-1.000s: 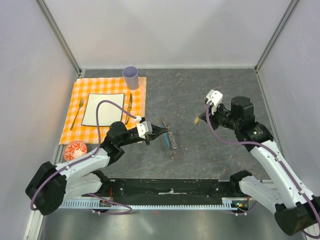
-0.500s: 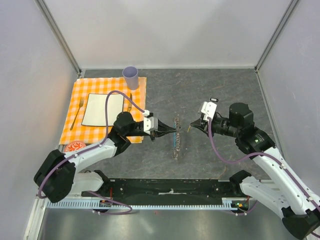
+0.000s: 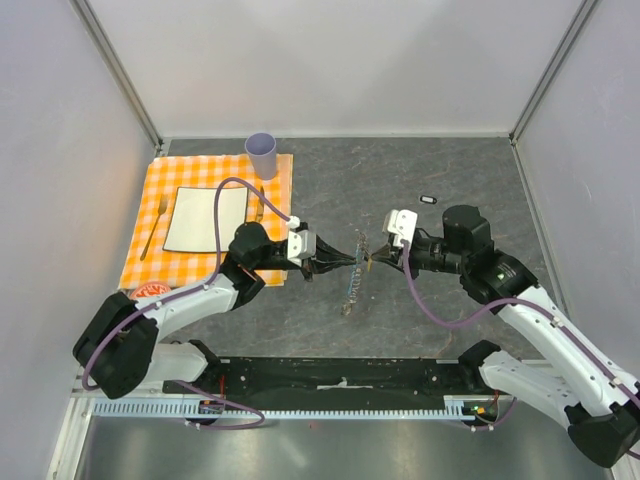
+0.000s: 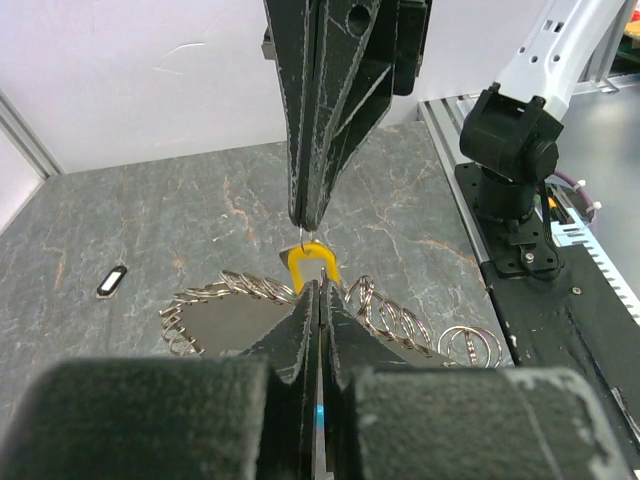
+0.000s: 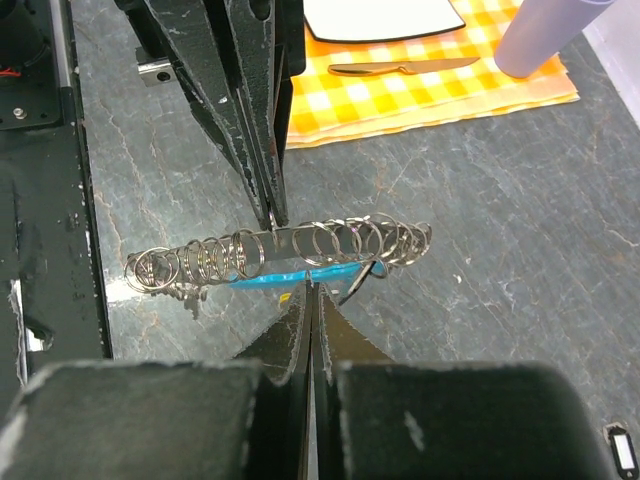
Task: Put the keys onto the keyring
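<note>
The right gripper [image 3: 374, 258] has swung in toward 9 o'clock since half a second ago, and the gap across the chain is gone: its tips now sit nose to nose with the left gripper [image 3: 338, 262] at mid-table. A second back it hung off at 2 o'clock from the keyring [image 3: 351, 288]. The left fingers are pressed tight on the keyring, holding it off the table [image 3: 450, 160] with coils drooping toward 6 o'clock. The right fingers are squeezed together on the yellow key [image 4: 312, 262], held just above the chain. A black key [image 3: 429, 199] lies alone at 2 o'clock, well apart. From above, the fingertips cover the meeting point, so I can't tell whether key and chain touch. The blue section [image 5: 262, 281] peeks out under the coils, partly masked, and the right wrist view clips the black key at its corner
</note>
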Action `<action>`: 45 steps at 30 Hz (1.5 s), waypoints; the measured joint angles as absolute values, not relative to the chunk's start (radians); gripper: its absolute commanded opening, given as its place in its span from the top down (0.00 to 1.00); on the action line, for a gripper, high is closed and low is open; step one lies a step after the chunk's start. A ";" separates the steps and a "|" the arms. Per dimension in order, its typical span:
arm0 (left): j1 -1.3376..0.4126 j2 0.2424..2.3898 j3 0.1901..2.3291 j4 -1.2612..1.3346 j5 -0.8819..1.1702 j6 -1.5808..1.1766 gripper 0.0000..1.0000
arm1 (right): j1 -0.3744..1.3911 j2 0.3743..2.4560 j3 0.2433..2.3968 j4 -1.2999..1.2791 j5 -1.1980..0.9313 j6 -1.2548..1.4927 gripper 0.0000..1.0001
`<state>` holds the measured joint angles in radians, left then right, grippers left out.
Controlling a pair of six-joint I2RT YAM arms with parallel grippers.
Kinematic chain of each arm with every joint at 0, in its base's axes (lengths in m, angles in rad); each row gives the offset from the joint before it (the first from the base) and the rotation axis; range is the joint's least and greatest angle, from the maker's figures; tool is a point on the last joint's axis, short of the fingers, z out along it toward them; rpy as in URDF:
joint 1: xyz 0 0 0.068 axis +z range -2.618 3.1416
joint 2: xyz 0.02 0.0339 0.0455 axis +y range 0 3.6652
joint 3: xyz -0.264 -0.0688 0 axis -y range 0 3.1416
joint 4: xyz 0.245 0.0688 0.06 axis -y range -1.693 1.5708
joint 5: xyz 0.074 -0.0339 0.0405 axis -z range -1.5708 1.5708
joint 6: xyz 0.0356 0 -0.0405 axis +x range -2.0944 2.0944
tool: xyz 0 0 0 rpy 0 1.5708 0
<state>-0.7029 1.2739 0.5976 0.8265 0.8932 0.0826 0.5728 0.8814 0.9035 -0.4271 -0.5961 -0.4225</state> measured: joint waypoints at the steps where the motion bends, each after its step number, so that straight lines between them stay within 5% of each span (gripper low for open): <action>1: -0.703 1.276 0.598 0.828 0.893 0.079 0.98 | 0.576 0.887 0.904 -0.427 -0.596 -0.424 1.00; 45: -0.703 1.295 0.611 0.832 0.891 0.068 0.98 | 0.607 0.925 0.931 -0.445 -0.616 -0.461 1.00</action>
